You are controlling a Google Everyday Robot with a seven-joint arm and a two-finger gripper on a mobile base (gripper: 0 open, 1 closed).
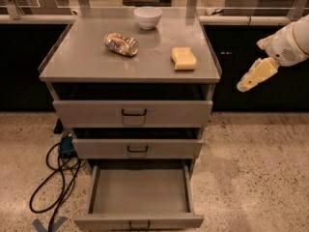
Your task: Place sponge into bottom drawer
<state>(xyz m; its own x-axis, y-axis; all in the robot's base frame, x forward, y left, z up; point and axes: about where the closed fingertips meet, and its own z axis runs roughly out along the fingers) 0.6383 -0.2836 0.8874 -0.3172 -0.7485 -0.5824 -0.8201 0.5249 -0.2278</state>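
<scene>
One gripper [251, 79] — right of sponge [184, 58], arm [292, 42] cropped.

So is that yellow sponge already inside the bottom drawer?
No, the sponge lies on the cabinet top, not in the open bottom drawer; the gripper hangs right of the cabinet.

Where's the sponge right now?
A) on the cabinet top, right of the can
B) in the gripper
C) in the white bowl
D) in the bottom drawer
A: the sponge lies on the cabinet top, right of the crushed can. The gripper hangs off the cabinet's right side, apart from it, and the bottom drawer is pulled open.
</scene>
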